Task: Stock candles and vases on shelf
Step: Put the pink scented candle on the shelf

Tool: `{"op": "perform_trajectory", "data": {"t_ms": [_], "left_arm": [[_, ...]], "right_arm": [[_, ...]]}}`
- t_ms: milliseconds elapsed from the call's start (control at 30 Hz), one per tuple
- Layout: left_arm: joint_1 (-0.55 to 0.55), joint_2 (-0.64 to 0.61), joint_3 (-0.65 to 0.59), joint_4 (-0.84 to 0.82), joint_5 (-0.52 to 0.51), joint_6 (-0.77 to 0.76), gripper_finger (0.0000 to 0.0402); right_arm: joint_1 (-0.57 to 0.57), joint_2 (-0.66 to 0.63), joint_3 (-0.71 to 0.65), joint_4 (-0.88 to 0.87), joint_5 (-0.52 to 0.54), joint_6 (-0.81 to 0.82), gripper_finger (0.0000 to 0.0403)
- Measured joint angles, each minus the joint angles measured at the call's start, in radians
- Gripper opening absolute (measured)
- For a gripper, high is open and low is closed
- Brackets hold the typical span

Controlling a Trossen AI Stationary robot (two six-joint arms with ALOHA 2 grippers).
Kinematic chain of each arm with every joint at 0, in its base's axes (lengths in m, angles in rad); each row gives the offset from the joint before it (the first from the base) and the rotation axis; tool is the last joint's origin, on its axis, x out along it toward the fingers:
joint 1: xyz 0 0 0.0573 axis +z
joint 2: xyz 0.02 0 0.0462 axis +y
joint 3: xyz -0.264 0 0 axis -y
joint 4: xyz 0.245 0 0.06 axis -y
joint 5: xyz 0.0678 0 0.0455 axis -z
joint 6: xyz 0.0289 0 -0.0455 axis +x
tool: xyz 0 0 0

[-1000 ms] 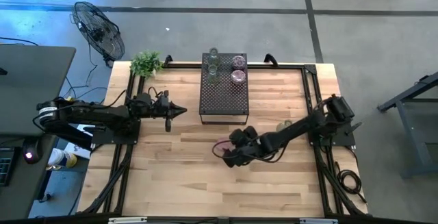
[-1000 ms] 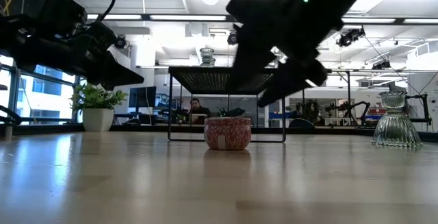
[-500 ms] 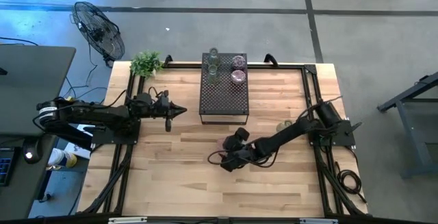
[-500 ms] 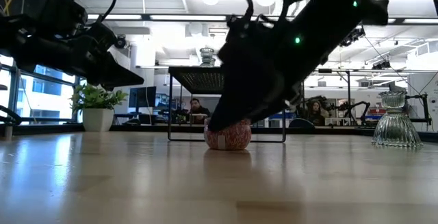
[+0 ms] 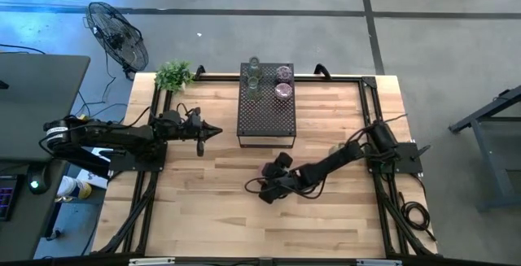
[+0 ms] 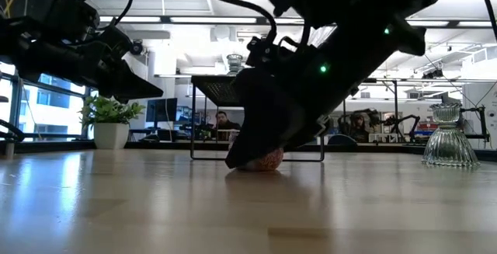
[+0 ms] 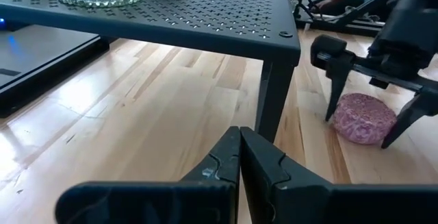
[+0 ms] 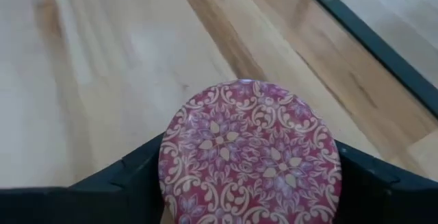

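The black perforated-metal shelf point(image 5: 265, 107) already carries two candles and two vases at its far end. Within the last second the right gripper point(image 7: 373, 97) has come down over the squat pink patterned jar candle point(image 8: 249, 152) on the wooden table point(image 5: 203, 193), and its fingers have closed on it. The left gripper point(image 5: 213, 131) waits pinched closed beside the shelf.

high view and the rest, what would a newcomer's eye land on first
First, the right hand low at the table's middle, its fingers gripping a pink patterned candle on the wood. Next, the black perforated shelf behind it, with two glass vases and two candles at its far end. The left hand hangs shut, left of the shelf.
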Motion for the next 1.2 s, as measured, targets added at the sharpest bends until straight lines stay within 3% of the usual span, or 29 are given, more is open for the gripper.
{"op": "perform_trajectory", "data": {"t_ms": [233,367,467,633,900,1200], "left_arm": [[0.0,0.0,0.0,0.0,0.0,0.001,0.0003],[0.0,0.0,0.0,-0.001,-0.001,0.001,0.0003],[0.0,0.0,0.0,-0.002,-0.001,0.001,0.0003],[0.0,0.0,0.0,-0.006,-0.002,0.001,0.0003],[0.0,0.0,0.0,-0.005,-0.003,0.001,0.0003],[0.0,0.0,0.0,-0.008,-0.003,0.001,0.0003]], "right_arm": [[0.019,-0.139,0.006,-0.038,-0.054,0.046,0.0286],[0.017,-0.295,0.06,-0.261,-0.046,0.079,0.0286],[-0.017,-0.394,0.133,-0.47,0.021,0.089,0.0286],[-0.177,-0.465,0.193,-0.698,0.05,0.085,0.0286],[-0.443,-0.467,0.128,-0.684,-0.107,-0.047,0.0286],[-0.499,-0.467,0.054,-0.55,-0.143,-0.063,0.0286]]}}
